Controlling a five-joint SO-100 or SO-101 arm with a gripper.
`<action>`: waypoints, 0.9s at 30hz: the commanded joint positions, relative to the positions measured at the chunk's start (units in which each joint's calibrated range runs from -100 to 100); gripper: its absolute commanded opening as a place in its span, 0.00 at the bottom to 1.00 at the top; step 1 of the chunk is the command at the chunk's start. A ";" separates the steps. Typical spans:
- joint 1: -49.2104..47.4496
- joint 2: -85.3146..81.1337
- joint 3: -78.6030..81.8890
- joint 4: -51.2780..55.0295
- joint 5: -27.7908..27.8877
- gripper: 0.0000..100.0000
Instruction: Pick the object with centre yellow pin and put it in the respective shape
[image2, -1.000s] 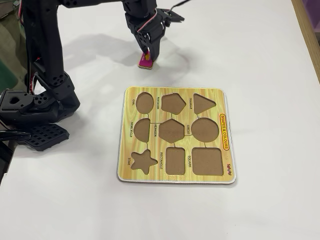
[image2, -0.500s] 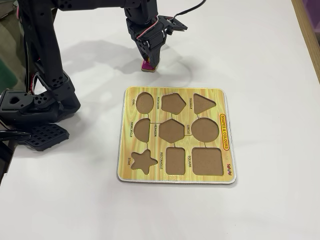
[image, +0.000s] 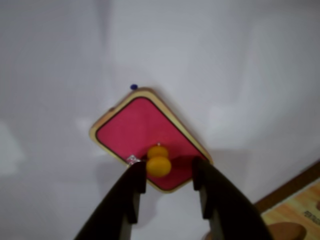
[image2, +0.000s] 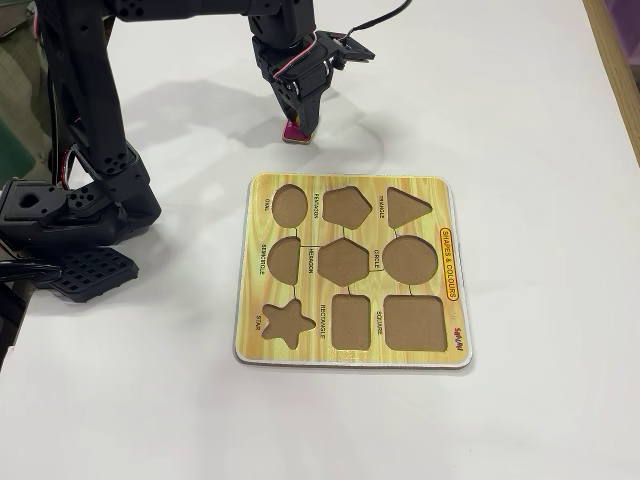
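Fingers slightly spread, either side of the yellow knob on the pink rectangle piece, gaps visible.

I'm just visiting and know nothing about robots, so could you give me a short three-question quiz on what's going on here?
1. True or false: the pink piece already sits in the puzzle board.
2. In the wrist view, the gripper has its fingers: A) either side of the yellow knob, B) over the star cut-out, C) far from everything?
3. Which word labels the cut-out left of SQUARE in the fixed view?

Key: 1 false; 2 A; 3 RECTANGLE.
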 joint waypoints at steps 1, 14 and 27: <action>0.08 -2.83 -1.44 -0.74 0.01 0.11; 0.08 -2.58 -1.26 -3.08 -0.10 0.11; 0.08 -2.58 0.99 -2.99 -0.25 0.10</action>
